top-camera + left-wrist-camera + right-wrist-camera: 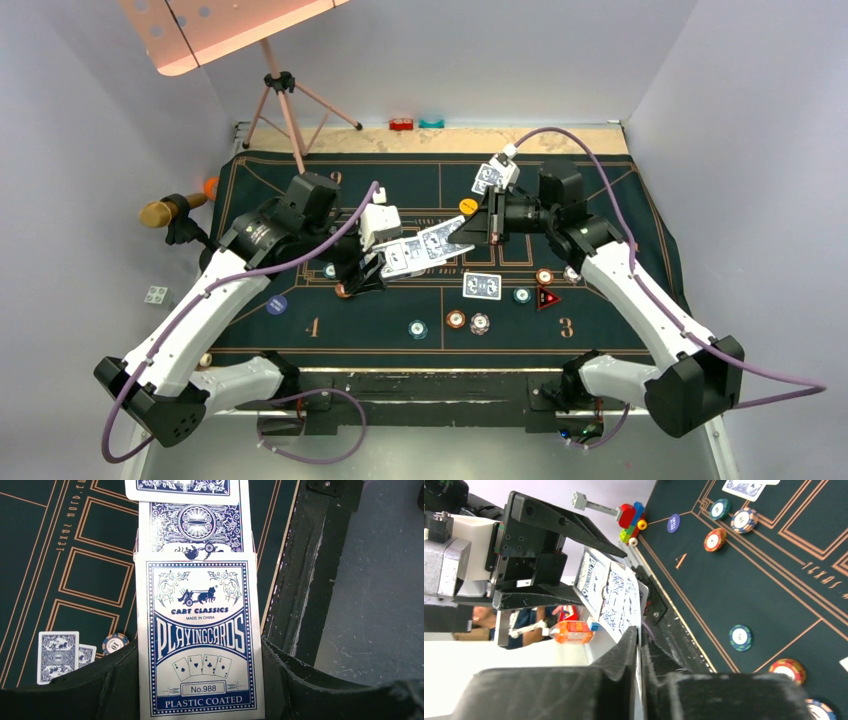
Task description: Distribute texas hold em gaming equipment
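Note:
My left gripper (pixel 198 649) is shut on a blue-and-white playing-card box (pixel 200 630), held above the green mat. Cards (pixel 192 522) stick out of the box's open end. My right gripper (pixel 640 636) is shut on the edge of one protruding card (pixel 623 600). From above, the left gripper (pixel 372 266), box (pixel 402 257), pinched card (pixel 442 239) and right gripper (pixel 465 234) line up over the mat's middle. One card (pixel 482 285) lies face down on the mat. Striped chips (pixel 456 319) and a red triangle marker (pixel 547 298) lie nearby.
A yellow disc (pixel 467 206) and a blue disc (pixel 277 305) lie on the green felt mat (pixel 620 320). Two more cards (pixel 58 657) and a chip (pixel 115 642) lie under the left arm. Red and teal blocks (pixel 415 124) sit at the far edge, by a tripod stand (pixel 285 90).

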Robot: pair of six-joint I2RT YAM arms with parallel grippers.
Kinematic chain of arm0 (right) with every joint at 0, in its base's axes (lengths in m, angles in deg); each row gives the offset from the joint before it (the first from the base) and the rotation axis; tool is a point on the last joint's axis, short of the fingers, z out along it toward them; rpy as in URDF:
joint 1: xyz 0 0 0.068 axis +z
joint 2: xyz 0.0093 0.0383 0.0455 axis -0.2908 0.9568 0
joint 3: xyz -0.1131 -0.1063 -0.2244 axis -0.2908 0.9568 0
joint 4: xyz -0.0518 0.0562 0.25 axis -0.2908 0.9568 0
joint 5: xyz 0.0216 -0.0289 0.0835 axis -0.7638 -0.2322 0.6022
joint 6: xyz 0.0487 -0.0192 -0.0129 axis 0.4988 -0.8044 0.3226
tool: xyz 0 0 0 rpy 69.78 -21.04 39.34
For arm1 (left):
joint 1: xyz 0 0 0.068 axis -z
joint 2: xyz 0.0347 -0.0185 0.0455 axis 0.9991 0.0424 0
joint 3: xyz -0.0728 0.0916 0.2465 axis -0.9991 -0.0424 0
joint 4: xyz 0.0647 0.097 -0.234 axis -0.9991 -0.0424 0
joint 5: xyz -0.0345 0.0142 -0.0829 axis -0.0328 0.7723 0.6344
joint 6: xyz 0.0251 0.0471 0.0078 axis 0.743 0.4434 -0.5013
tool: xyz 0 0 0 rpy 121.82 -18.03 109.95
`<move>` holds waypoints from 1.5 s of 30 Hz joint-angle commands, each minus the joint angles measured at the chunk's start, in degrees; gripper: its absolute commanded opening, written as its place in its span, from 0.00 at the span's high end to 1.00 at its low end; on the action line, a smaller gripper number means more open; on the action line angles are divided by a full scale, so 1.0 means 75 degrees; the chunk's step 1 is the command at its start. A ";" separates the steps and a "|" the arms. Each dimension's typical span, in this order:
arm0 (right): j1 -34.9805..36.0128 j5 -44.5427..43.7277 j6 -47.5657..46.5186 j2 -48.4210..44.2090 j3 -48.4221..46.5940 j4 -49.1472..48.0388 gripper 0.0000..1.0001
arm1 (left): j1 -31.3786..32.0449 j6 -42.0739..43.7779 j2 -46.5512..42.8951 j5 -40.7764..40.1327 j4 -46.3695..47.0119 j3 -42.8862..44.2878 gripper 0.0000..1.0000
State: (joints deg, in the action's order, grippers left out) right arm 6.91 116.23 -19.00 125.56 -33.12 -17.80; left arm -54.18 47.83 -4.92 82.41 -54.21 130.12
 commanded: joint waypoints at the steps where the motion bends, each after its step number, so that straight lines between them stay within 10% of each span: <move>1: -0.0339 -0.0256 -0.0699 -0.0302 -0.0591 0.0836 1.00 | -0.0083 -0.0047 -0.0204 0.0275 0.0269 0.0304 1.00; 10: -0.1785 0.0269 -0.0253 -0.0502 0.0670 0.0204 1.00 | -0.0093 0.0009 -0.0235 0.0285 0.0202 0.0311 1.00; 38: -0.1183 -0.4615 -0.1024 0.2224 0.2021 -0.0144 1.00 | -0.0143 -0.0660 -0.0392 0.1229 0.0533 -0.0078 1.00; 45: -0.1179 -0.5599 -0.1135 0.2187 0.1942 0.0828 0.61 | -0.0141 -0.0548 -0.0428 0.1051 0.0503 -0.0122 1.00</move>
State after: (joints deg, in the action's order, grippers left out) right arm -1.92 81.00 -25.90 143.66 -16.86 -15.87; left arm -54.90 43.28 -6.86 89.80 -52.51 129.20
